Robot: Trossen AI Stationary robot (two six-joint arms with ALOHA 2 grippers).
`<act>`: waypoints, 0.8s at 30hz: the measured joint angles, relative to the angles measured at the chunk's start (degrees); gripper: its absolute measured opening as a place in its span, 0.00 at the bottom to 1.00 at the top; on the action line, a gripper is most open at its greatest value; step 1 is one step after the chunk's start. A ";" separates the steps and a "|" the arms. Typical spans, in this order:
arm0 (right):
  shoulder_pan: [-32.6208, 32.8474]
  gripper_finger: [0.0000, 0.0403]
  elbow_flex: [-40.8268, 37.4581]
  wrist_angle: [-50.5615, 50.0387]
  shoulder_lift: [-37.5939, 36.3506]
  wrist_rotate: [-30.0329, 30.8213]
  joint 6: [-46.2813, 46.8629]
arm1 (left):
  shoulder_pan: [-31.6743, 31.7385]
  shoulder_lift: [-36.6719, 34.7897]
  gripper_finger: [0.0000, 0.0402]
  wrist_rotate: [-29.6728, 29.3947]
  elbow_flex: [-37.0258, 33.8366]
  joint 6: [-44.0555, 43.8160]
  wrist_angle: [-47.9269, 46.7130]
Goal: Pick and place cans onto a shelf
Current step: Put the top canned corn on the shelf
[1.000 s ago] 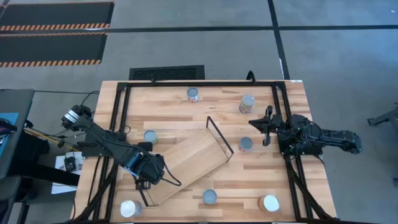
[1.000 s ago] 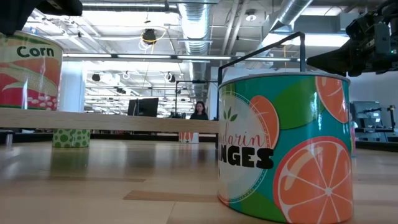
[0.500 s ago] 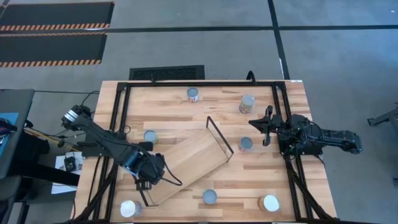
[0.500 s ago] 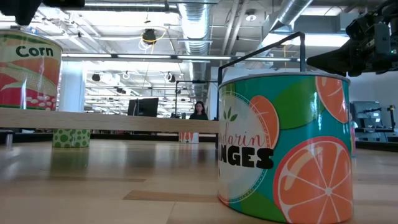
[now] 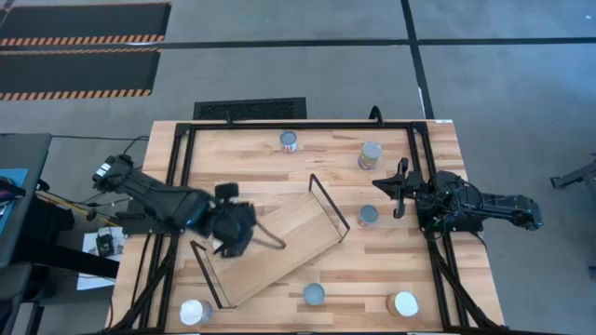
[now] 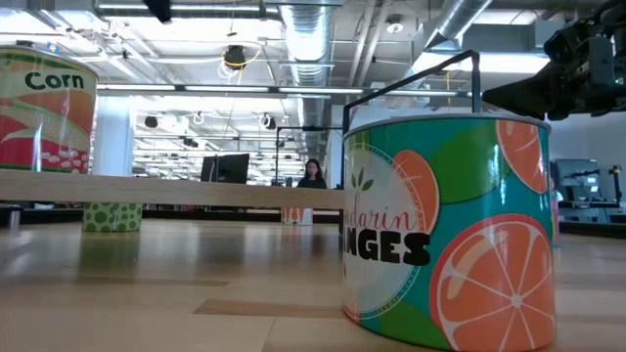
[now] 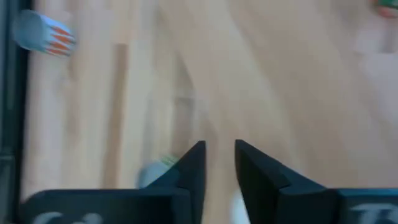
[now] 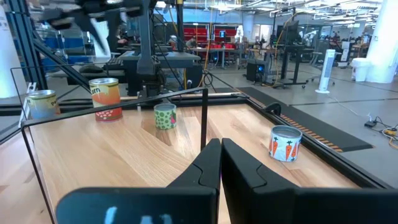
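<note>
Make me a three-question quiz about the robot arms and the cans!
1. Where is the left gripper?
A. Over the left part of the shelf
B. Off the table
C. At the table's far right corner

2. What colour is the fruit on the closest can in the low view?
A. Purple
B. Orange
C. Yellow

3. How are the right gripper fingers?
A. Wide open
B. Squeezing a can
C. Shut on nothing

Answers:
1. A: the high view shows it above the slanted board, near its left wire frame.
2. B: the label shows orange slices on teal and green.
3. C: the right wrist view shows the two fingers together with nothing between them.
</note>
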 joint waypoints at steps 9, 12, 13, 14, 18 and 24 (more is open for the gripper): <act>0.01 0.09 0.02 -0.02 -0.01 0.00 0.00 | 14.97 -10.36 0.00 5.43 -18.88 7.41 18.19; 0.02 0.09 0.02 -0.02 -0.01 0.00 0.00 | 17.85 -14.92 0.00 7.52 -24.67 4.14 19.26; 0.02 0.09 0.00 0.00 0.02 0.00 0.00 | 18.56 -16.08 0.00 8.12 -26.20 2.57 19.19; 0.02 0.09 0.01 0.00 0.00 0.00 0.00 | 19.00 -16.98 0.00 8.61 -27.57 0.98 19.04; 0.02 0.09 0.01 -0.02 0.02 0.00 0.00 | 19.60 -18.03 0.01 9.18 -30.61 -2.24 18.66; 0.02 0.09 0.01 -0.02 -0.01 0.00 0.00 | 19.58 -14.76 0.16 9.71 -33.16 -3.80 17.26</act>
